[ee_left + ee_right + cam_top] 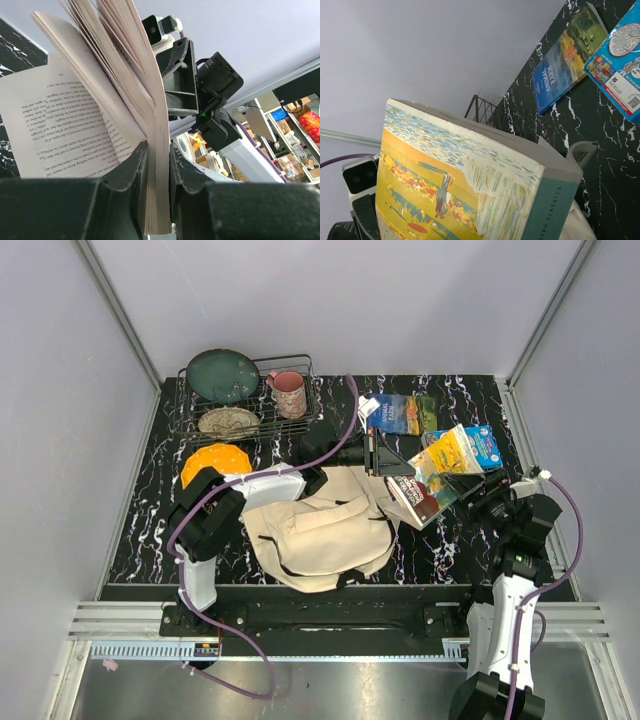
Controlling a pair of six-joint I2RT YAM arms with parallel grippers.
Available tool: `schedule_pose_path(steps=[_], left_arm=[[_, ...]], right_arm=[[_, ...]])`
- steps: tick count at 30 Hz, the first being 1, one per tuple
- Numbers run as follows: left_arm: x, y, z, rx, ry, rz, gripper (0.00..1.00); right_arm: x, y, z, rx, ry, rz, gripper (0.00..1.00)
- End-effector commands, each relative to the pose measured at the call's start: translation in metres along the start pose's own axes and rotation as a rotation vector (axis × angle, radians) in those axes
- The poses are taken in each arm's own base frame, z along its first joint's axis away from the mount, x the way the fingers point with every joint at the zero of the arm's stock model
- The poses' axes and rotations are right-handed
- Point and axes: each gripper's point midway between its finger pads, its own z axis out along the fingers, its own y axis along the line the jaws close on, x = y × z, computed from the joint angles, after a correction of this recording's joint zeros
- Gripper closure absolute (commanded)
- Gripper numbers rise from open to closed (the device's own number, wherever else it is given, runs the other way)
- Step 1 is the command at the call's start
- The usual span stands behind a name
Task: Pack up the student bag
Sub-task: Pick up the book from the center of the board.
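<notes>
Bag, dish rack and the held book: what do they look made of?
The bag: matte cream cloth, probably canvas; it slumps and creases. The dish rack: thin dark wire, likely coated metal; open grid. The book: printed paper pages, fanning loosely.

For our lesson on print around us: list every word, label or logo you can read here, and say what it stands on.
"ODERN CLASSICS", first letter cut off: paperback spine.
"ANIMAL FARM", tilted, likely reading: blue book.
"macmillan", tiny, unsure: logo on the light-blue workbook.
Open book: the printed page is upside down and too small to read.
</notes>
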Motion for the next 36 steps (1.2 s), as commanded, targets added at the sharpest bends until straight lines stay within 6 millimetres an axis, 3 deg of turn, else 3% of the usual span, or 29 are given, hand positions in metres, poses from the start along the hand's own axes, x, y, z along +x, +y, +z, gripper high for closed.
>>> schedule_pose_path(steps=[1,10,11,13,14,15,17,18,20,21,23,24,26,27,31,36], left_arm=[[-0.01,-0.046,0.002,0.156,-0.036,0.132,1.0],[-0.002,-0.035,0.002,0.147,-0.03,0.108,1.0],[-0.001,-0.035,0.001,0.146,-0.026,0.106,1.0],[0.0,-0.033,0.001,0.143,-0.023,0.103,1.0],[0.001,-0.034,0.001,0.142,-0.021,0.107,0.95],[0.004,-0.03,0.0,0.128,-0.014,0.104,0.6],[0.004,-0.03,-0.004,0.11,-0.019,0.119,0.23],[0.009,-0.018,-0.007,0.064,-0.015,0.122,0.01],[0.007,-0.016,-0.014,0.008,-0.022,0.155,0.01],[0.013,0.004,-0.02,-0.085,-0.014,0.169,0.01],[0.01,0.007,-0.029,-0.175,-0.016,0.221,0.01],[0.013,0.028,-0.038,-0.292,-0.004,0.246,0.01],[0.01,0.027,-0.046,-0.35,-0.008,0.284,0.01],[0.011,0.036,-0.054,-0.412,-0.007,0.298,0.01],[0.007,0.031,-0.058,-0.428,-0.025,0.326,0.01],[0.007,0.026,-0.045,-0.37,-0.008,0.327,0.01]], right_arm=[[-0.001,0.023,0.0,-0.115,0.009,-0.029,0.19],[-0.001,0.036,-0.006,-0.127,0.013,-0.077,0.62],[-0.001,0.037,-0.007,-0.129,0.013,-0.078,0.74],[0.0,0.035,-0.007,-0.117,0.012,-0.076,0.87],[-0.001,0.035,-0.007,-0.115,0.009,-0.094,0.99],[0.0,0.033,-0.008,-0.101,0.013,-0.088,1.0],[-0.001,0.03,-0.009,-0.068,0.001,-0.097,1.0],[-0.001,0.031,-0.011,-0.062,-0.006,-0.11,1.0],[-0.001,0.034,-0.013,-0.058,-0.008,-0.134,1.0],[0.0,0.035,-0.014,-0.062,-0.004,-0.14,1.0],[0.004,0.042,-0.015,-0.094,0.03,-0.163,1.0],[0.006,0.044,-0.015,-0.107,0.05,-0.168,1.0],[0.013,0.056,-0.018,-0.168,0.106,-0.197,1.0],[0.015,0.058,-0.018,-0.187,0.13,-0.198,1.0],[0.025,0.076,-0.025,-0.305,0.217,-0.238,1.0],[0.033,0.091,-0.035,-0.372,0.262,-0.258,1.0]])
